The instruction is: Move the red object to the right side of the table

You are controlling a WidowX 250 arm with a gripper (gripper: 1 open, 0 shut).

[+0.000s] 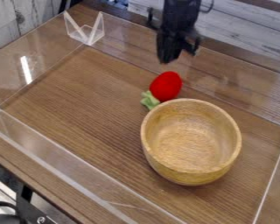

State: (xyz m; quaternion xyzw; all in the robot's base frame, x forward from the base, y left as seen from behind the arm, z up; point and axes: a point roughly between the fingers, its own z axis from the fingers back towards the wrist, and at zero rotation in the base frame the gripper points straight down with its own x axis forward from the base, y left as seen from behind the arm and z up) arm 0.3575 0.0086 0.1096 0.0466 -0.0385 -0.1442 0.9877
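Note:
The red object (166,85), a small strawberry-like toy with a green leafy end, lies on the brown wood-grain table (73,96) just beyond the wooden bowl's far rim. My gripper (168,58) hangs above it, pointing down. Its dark fingers look spread apart with nothing between them, and a clear gap separates them from the toy.
A round light wooden bowl (192,140) sits right of centre, its rim close to the toy. Low clear acrylic walls (60,166) edge the table. A clear folded stand (84,28) sits at the back left.

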